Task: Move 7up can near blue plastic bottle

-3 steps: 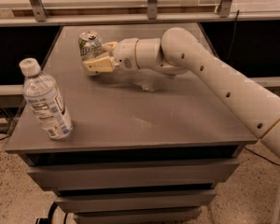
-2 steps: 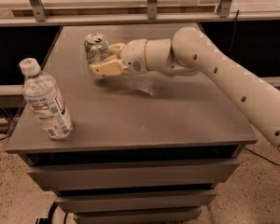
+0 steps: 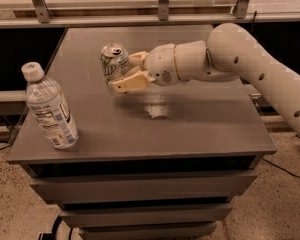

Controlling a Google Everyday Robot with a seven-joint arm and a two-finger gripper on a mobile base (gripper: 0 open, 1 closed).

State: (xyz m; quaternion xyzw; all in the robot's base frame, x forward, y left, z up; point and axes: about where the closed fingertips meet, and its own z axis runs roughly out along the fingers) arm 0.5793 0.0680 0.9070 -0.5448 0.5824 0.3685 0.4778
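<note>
Above the table [image 3: 215, 121], the hand [image 3: 123, 74] partly hides the 7up can [image 3: 111, 63].

Lab-like: drawer cabinet [image 3: 140, 190], speckled floor [image 3: 7, 209], cable [image 3: 286, 169]; pincer [image 3: 122, 74] holds 7up can [image 3: 113, 59] above cabinet.

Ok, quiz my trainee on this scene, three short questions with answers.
1. True or false: the gripper, above the table, grips the can.
2. Where does the bottle stand? A on the table, apart from the can; B in the gripper; C on the floor.
3. What colour is the bottle's cap?
Key: 1 true; 2 A; 3 white.
</note>
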